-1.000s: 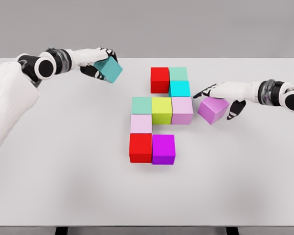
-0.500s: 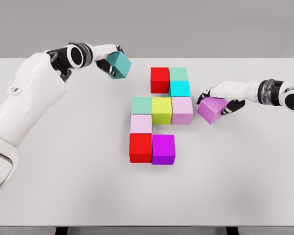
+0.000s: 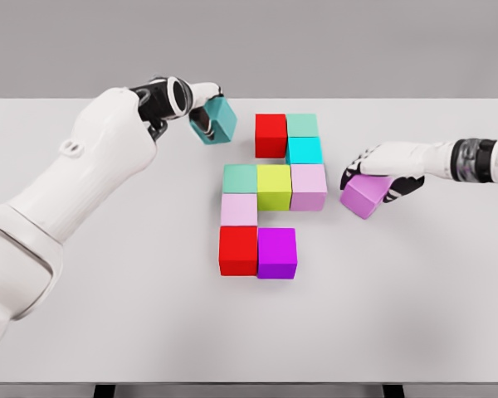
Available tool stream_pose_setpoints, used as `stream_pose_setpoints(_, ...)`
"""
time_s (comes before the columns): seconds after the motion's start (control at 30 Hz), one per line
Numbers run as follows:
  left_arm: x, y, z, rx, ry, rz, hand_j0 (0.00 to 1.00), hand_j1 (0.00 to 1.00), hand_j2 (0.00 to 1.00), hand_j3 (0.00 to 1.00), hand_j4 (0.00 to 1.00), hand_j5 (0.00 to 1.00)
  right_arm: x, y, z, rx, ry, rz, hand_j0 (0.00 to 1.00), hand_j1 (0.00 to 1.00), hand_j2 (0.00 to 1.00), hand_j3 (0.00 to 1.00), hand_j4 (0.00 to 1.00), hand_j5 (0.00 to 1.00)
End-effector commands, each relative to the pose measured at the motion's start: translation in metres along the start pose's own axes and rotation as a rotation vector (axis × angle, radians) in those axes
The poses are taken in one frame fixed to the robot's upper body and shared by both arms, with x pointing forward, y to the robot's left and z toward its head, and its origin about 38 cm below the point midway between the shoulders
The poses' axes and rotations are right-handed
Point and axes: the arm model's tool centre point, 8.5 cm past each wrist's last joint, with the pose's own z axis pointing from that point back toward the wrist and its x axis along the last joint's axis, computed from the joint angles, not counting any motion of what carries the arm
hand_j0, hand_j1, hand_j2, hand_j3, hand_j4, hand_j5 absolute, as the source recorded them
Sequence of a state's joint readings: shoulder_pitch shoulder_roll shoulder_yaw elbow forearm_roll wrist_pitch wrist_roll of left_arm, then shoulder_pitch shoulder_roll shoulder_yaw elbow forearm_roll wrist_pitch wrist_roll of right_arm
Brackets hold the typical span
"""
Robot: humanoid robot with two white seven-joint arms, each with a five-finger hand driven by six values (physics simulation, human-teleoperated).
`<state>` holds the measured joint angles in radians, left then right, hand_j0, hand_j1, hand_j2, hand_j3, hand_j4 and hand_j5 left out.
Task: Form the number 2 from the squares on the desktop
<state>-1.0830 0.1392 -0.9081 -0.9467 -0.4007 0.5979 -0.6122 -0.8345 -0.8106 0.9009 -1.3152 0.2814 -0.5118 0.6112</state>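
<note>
Teal cube (image 3: pixel 215 121) clamped in left robot hand (image 3: pixel 201 112), raised left of red cube (image 3: pixel 270 134). Right robot hand (image 3: pixel 383 166) curled over violet cube (image 3: pixel 365 194), tilted on bench (image 3: pixel 415 298) right of block cluster.

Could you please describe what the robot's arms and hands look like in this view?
Both arms are smooth white shells with black and grey ringed wrist joints. The left robot hand and right robot hand are white on the back with black fingers. No cables or markings show.
</note>
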Motion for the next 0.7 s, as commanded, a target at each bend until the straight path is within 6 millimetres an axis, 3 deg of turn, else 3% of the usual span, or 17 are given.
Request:
stream_pose_setpoints(0.0, 0.005, -0.004, -0.002, -0.001, 0.012, -0.011, 0.36, 0.36, 0.36, 0.36, 0.36, 0.36, 0.006, -0.001, 0.009, -0.003, -0.061, 0.055, 0.63, 0.63, 0.63, 0.63, 0.63, 0.63)
stream_pose_setpoints(0.13, 0.017, -0.01, -0.004, -0.003, 0.004, -0.026, 0.37, 0.37, 0.37, 0.37, 0.37, 0.37, 0.0, 0.005, 0.021, 0.012, -0.045, 0.055, 0.65, 0.65, 0.65, 0.65, 0.65, 0.65)
stream_pose_setpoints(0.27, 0.016, -0.016, -0.011, -0.024, 0.027, -0.016, 0.37, 0.37, 0.37, 0.37, 0.37, 0.37, -0.001, 0.013, 0.026, 0.026, -0.04, 0.051, 0.67, 0.67, 0.67, 0.67, 0.67, 0.67)
stream_pose_setpoints(0.5, 0.018, -0.012, -0.009, -0.019, 0.024, -0.016, 0.46, 0.46, 0.46, 0.46, 0.46, 0.46, 0.031, 0.006, 0.021, 0.018, -0.121, 0.116, 0.67, 0.67, 0.67, 0.67, 0.67, 0.67)
stream_pose_setpoints(0.67, 0.018, -0.009, -0.008, -0.013, 0.025, -0.015, 0.52, 0.52, 0.52, 0.52, 0.52, 0.52, 0.039, 0.006, 0.03, 0.021, -0.135, 0.136, 0.67, 0.67, 0.67, 0.67, 0.67, 0.67)
